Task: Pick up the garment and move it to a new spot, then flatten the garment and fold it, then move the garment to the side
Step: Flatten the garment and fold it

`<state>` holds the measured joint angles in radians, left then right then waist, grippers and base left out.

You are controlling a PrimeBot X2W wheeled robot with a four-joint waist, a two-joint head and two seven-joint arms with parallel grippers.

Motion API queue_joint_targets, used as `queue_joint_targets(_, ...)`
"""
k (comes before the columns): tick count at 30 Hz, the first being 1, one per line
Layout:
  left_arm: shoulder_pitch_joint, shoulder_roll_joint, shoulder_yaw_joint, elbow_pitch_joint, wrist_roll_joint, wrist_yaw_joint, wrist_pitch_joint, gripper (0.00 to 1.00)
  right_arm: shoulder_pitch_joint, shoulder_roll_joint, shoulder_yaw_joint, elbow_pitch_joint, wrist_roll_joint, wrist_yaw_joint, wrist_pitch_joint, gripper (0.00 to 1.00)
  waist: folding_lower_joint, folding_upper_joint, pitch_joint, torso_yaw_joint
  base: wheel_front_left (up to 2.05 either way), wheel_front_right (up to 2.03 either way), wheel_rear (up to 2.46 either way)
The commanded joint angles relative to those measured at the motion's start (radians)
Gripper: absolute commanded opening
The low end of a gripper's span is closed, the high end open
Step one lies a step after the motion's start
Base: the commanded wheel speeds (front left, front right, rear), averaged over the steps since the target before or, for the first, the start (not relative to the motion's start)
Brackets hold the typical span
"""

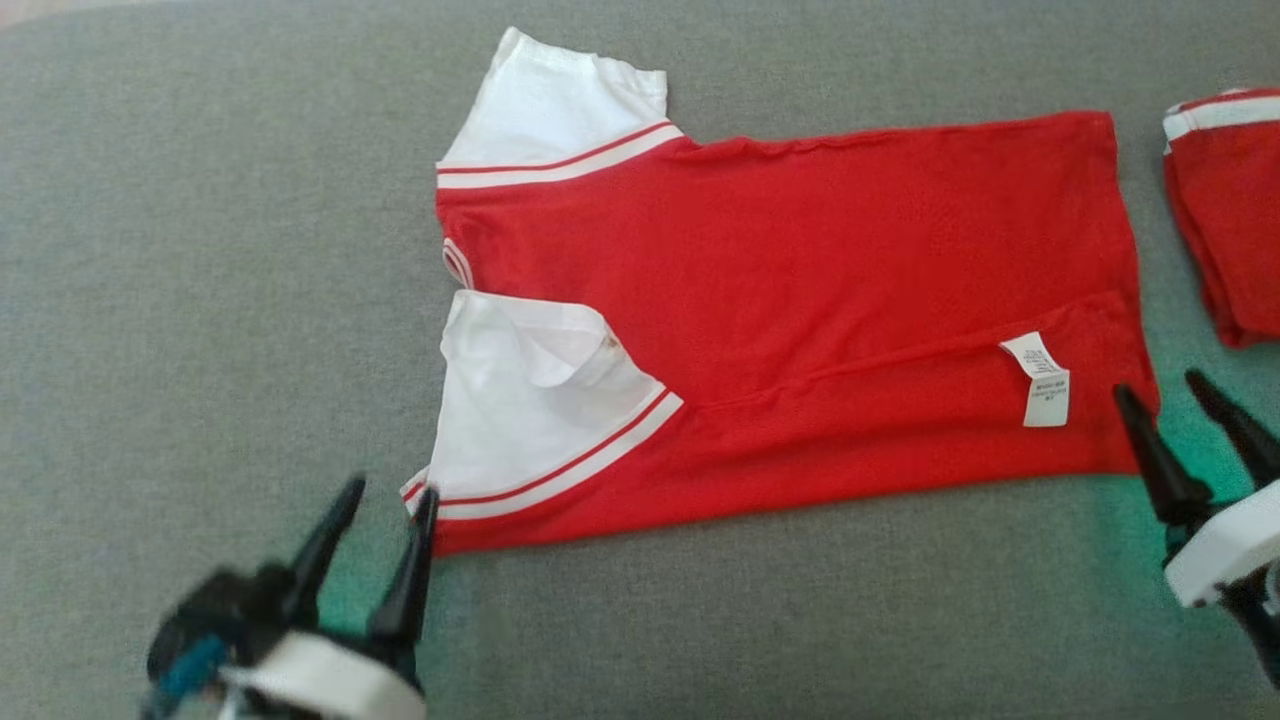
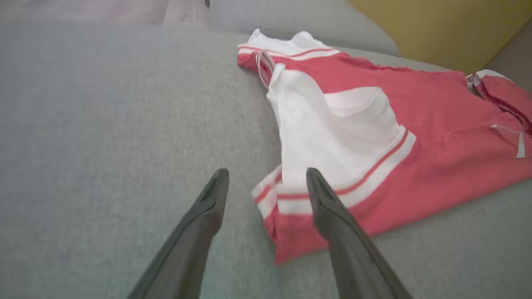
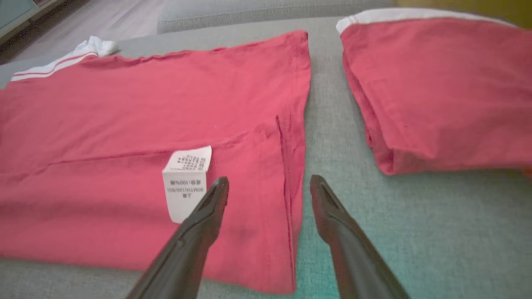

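Both pincers released, poised at the near corners of a half-folded red shirt

Left pincer is spread and holds nothing, one finger over the striped sleeve corner and the other over the bare grey upholstered surface. The right pincer is likewise released, straddling the hem corner. The red short-sleeved shirt with white, stripe-trimmed sleeves lies flat mid-surface, its near long side folded inward with the sleeve on top. Wide bare grey lies beyond the collar end and a strip runs along the near edge. Only a narrow gap parts the hem from a second folded red garment. A white care label sits near the hem; of its small print only "100%" is legible.
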<state>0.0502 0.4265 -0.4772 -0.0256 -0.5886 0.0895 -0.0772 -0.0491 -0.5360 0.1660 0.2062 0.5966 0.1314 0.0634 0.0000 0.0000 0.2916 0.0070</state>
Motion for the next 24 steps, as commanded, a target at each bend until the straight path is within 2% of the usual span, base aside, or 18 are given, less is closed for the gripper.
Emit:
queue_joint_targets(1, -0.085, 0.033, 0.048, -0.058, 0.013, -0.001, 0.013, 1.0, -0.002, -0.029, -0.012, -0.048, -0.012, -0.001, -0.016, 1.0, 0.0, 0.0, 0.016, -0.007, 0.0, 0.0, 0.0)
queue_joint_targets(5, -0.261, 0.09, 0.065, -0.135, 0.033, -0.039, 0.105, 1.0, -0.036, -0.029, -0.04, -0.119, -0.039, -0.001, -0.034, 1.0, 0.0, 0.0, 0.07, -0.022, 0.0, 0.0, 0.0)
queue_joint_targets(7, -0.383, 0.116, 0.071, -0.148, 0.022, -0.079, 0.179, 1.0, -0.059, -0.023, -0.047, -0.149, -0.056, -0.001, -0.032, 1.0, 0.0, 0.0, 0.103, -0.033, 0.0, 0.0, 0.0)
queue_joint_targets(11, -0.659, 0.158, 0.071, -0.09, -0.014, -0.162, 0.347, 1.0, -0.111, -0.007, -0.04, -0.193, -0.084, -0.001, -0.023, 1.0, 0.0, 0.0, 0.181, -0.066, 0.0, 0.0, 0.0)
queue_joint_targets(12, -0.792, 0.165, 0.059, -0.035, -0.045, -0.189, 0.429, 1.0, -0.138, -0.001, -0.028, -0.208, -0.094, -0.001, -0.017, 1.0, 0.0, 0.0, 0.221, -0.085, 0.0, 0.0, 0.0)
queue_joint_targets(14, -0.912, 0.171, 0.043, 0.032, -0.075, -0.204, 0.504, 1.0, -0.164, 0.005, -0.015, -0.216, -0.098, -0.001, -0.015, 1.0, 0.0, 0.0, 0.258, -0.107, 0.0, 0.0, 0.0)
queue_joint_targets(15, -0.912, 0.171, 0.043, 0.032, -0.075, -0.204, 0.504, 1.0, -0.164, 0.005, -0.015, -0.216, -0.098, -0.001, -0.015, 1.0, 0.0, 0.0, 0.258, -0.107, 0.0, 0.0, 0.0)
queue_joint_targets(19, -1.084, 0.198, -0.001, 0.169, -0.134, -0.217, 0.647, 1.0, -0.201, 0.019, 0.005, -0.213, -0.102, -0.001, -0.022, 1.0, 0.0, 0.0, 0.31, -0.15, 0.0, 0.0, 0.0)
queue_joint_targets(24, -1.208, 0.241, -0.057, 0.293, -0.197, -0.22, 0.759, 1.0, -0.216, 0.034, 0.01, -0.198, -0.104, -0.001, -0.038, 1.0, 0.0, 0.0, 0.354, -0.195, 0.0, 0.0, 0.0)
